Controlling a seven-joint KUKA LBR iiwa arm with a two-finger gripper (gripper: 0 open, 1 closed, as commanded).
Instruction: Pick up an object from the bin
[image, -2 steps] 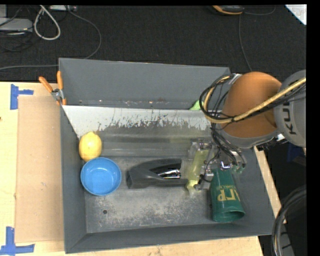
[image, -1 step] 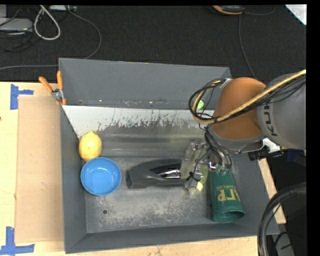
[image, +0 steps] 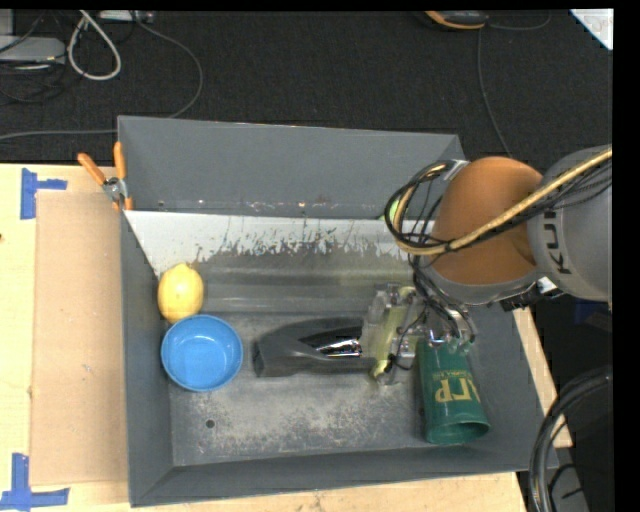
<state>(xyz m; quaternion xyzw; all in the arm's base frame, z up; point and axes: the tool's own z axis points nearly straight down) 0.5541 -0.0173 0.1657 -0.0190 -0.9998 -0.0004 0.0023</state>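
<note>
Camera view. Grey metal bin (image: 300, 440), floor scuffed and mostly bare, four loose things in it, none heaped.

Arm enters from the right. Orange wrist cover (image: 485, 225) hangs over the bin's right half, with black and yellow cables (image: 415, 210) looped beside it. Gripper (image: 392, 345) is low, near the floor and right of centre. It is seen against its own hardware, so I cannot tell whether it stands wide, narrow or holding anything.

Nearest thing: a long dark grey object with a shiny patch (image: 300, 352), lying flat across the middle of the floor. Its right end meets the gripper; I cannot tell whether they touch or only overlap. Likely candidate for the pick, judging by position alone.

Just to the gripper's right a green can with pale lettering (image: 450, 395) lies on its side, its upper end tucked under the wrist. It is close enough to be knocked if the tool shifts right.

Far left, well apart from the gripper: a yellow lemon (image: 181, 291) by the left wall and a blue bowl (image: 202, 352), upright, just below it and about touching.

Nothing is lifted; everything rests on the floor. The pick is judged not yet made.
</note>
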